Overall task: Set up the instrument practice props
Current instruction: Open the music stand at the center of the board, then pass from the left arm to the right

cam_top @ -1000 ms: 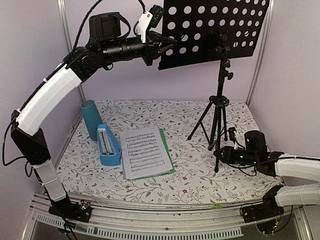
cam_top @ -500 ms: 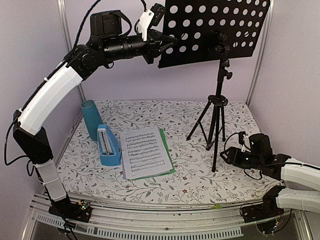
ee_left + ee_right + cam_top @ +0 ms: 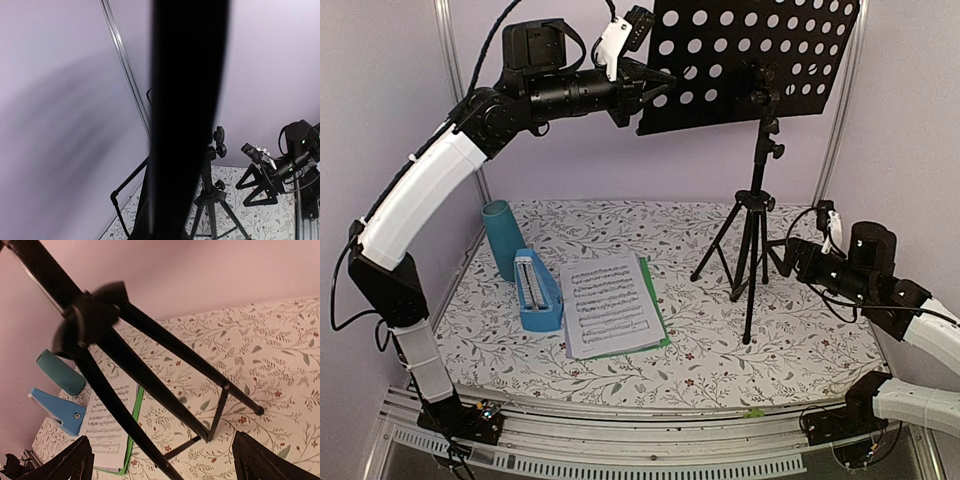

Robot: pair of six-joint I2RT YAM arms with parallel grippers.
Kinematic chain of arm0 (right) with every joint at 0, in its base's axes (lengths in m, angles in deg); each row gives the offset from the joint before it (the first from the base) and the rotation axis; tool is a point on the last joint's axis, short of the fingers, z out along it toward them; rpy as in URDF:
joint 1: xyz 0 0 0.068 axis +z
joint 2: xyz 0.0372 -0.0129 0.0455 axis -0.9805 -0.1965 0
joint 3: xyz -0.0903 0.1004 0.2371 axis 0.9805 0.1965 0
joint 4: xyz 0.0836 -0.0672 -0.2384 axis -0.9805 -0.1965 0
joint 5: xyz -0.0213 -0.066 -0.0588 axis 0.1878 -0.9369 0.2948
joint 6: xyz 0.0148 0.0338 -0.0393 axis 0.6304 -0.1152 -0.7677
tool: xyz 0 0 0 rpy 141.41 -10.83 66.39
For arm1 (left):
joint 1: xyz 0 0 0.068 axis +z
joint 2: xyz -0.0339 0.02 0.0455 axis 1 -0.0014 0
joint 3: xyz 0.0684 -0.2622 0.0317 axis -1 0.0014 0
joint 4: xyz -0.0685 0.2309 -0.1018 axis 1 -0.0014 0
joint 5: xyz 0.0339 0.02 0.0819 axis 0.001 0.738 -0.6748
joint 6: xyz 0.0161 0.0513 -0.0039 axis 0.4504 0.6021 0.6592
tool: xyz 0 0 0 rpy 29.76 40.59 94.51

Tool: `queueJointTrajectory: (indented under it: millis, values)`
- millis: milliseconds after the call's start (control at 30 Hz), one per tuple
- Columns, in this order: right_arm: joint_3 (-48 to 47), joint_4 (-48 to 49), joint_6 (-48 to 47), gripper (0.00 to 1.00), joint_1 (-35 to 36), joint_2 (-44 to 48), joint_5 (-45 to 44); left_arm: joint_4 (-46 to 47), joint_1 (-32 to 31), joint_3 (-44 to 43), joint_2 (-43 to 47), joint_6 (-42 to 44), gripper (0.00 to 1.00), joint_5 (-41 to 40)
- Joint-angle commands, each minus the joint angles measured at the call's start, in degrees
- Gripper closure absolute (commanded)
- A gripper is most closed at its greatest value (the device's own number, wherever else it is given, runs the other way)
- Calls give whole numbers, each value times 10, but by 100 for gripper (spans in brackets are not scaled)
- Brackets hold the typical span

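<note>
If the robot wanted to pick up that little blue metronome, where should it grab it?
Probably across the two long flat sides of the blue metronome, coming straight down from above. It is narrow that way, so it should be easy to pinch. The teal cup stands close behind it and the sheet music lies flat alongside, so a top approach should avoid both.

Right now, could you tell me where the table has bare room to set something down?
Free: the back strip of the table between the cup and the stand, and the near right corner past the pages. Crowded: cup, metronome and pages cluster left; the right tool sits by the stand.
</note>
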Motion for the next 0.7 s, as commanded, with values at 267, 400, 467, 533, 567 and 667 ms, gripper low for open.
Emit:
queueJointTrajectory:
  millis: [267, 400, 467, 533, 567, 667]
  values:
    - [-117, 98, -202, 1, -2, -25, 27, 11, -12, -38, -11, 62, 100, -12]
    - [-147, 130, -251, 1, -2, -65, 39, 12, -14, -40, -13, 61, 100, -14]
    - [-171, 137, -270, 1, -2, -100, 41, 13, -13, -40, -12, 61, 100, -16]
    - [-195, 147, -289, 0, -2, -133, 50, 15, -14, -40, -12, 60, 100, -14]
    - [-204, 154, -299, 0, -2, -147, 51, 17, -14, -41, -13, 59, 100, -14]
    - [-229, 168, -320, 2, -2, -184, 48, 20, -14, -43, -15, 59, 100, -13]
